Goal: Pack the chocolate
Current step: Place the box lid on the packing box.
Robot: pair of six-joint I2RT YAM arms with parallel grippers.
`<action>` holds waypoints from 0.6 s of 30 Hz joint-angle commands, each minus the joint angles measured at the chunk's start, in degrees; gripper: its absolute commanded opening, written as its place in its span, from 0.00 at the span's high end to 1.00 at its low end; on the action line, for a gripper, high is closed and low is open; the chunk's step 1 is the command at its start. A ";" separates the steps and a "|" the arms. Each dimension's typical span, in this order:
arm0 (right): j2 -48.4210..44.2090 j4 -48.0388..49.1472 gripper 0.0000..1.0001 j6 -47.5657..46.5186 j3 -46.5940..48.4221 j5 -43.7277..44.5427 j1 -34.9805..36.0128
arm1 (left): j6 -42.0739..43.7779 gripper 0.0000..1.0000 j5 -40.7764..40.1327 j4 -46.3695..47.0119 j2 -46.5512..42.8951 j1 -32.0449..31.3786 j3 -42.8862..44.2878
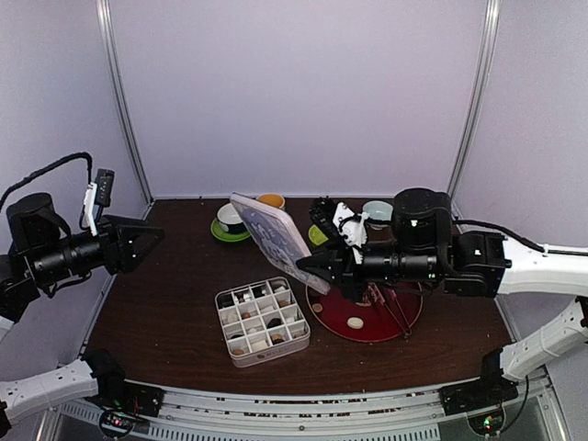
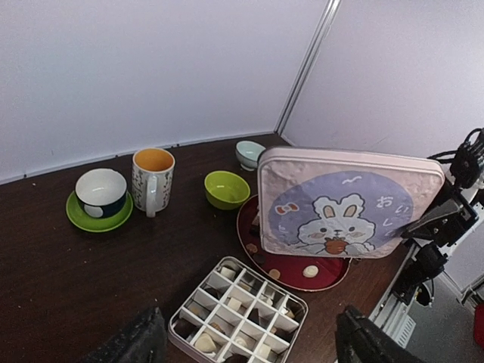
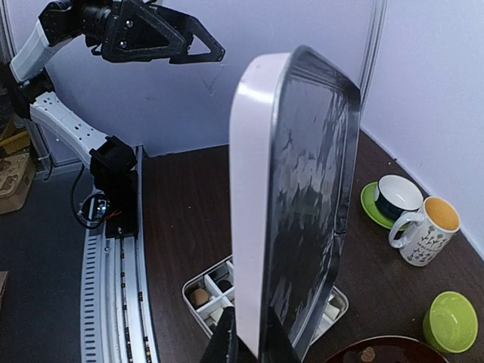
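Clamping the bunny lid point(image 1: 268, 234) upright in the right tool point(image 1: 312, 271).
Hovering the left tool point(image 1: 152, 243) wide open, empty; hiding the grip itself behind the lid; showing chocolate point(image 2: 206, 342) in the divided tin point(image 1: 273, 353) and on the half-screened red plate point(image 1: 390, 322).

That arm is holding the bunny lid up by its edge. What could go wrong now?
1. The right fingers pinch the lid only at one edge while it stands upright. It could slip or twist and drop onto the open box, scattering what is inside.
2. A few chocolate pieces lie on the red plate. Closing the box now would probably leave them unpacked.
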 commanded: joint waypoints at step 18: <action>11.61 9.95 0.96 30.16 6.96 -28.66 -5.65 | -10.68 0.19 0.43 0.49 5.12 -0.19 -9.36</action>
